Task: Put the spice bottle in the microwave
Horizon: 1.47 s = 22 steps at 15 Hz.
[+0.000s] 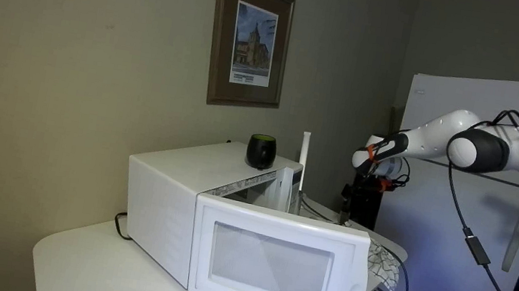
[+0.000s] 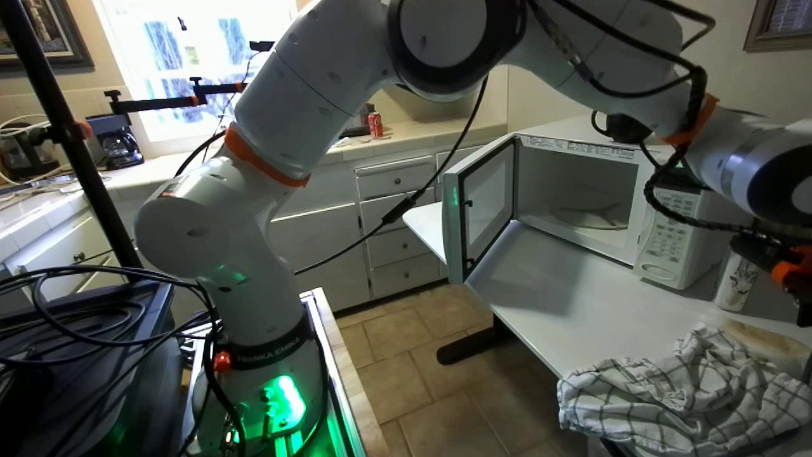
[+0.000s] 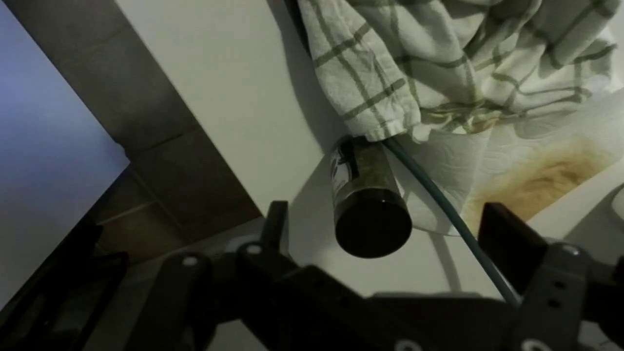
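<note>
The spice bottle (image 3: 368, 195) stands on the white table in the wrist view, seen from above, with a black cap and a partly visible label. My gripper (image 3: 388, 214) is open, with a finger on either side of the bottle's cap and gaps on both sides. In an exterior view the gripper (image 1: 350, 204) points down beyond the microwave; I cannot make out the bottle in either exterior view. The white microwave (image 1: 160, 213) shows in both exterior views (image 2: 672, 235). Its door (image 1: 271, 267) stands wide open, and a plate lies inside.
A checked cloth (image 3: 438, 63) lies by the bottle, also in an exterior view (image 2: 685, 393). A green cord (image 3: 438, 200) runs between the bottle and one finger. A stained paper (image 3: 555, 175) lies beside them. A black cup (image 1: 261, 152) stands on the microwave. A patterned container (image 2: 736, 282) stands beside the microwave.
</note>
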Motion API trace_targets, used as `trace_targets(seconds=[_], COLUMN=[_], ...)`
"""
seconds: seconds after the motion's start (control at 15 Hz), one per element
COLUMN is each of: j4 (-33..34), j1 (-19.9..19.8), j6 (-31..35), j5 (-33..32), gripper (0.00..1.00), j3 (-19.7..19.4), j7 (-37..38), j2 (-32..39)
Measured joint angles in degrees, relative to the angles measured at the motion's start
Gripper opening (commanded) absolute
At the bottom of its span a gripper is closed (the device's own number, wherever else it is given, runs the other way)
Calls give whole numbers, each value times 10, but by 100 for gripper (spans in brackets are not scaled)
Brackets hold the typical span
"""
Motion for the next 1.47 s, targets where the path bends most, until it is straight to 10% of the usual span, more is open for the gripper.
trace_targets(seconds=[0.4,1.47], j4=[41,-158], j1=[-10,12], j6=[14,373], j5=[1,1], gripper=[100,100], j3=[7,45], j7=[-1,55], j2=[35,20])
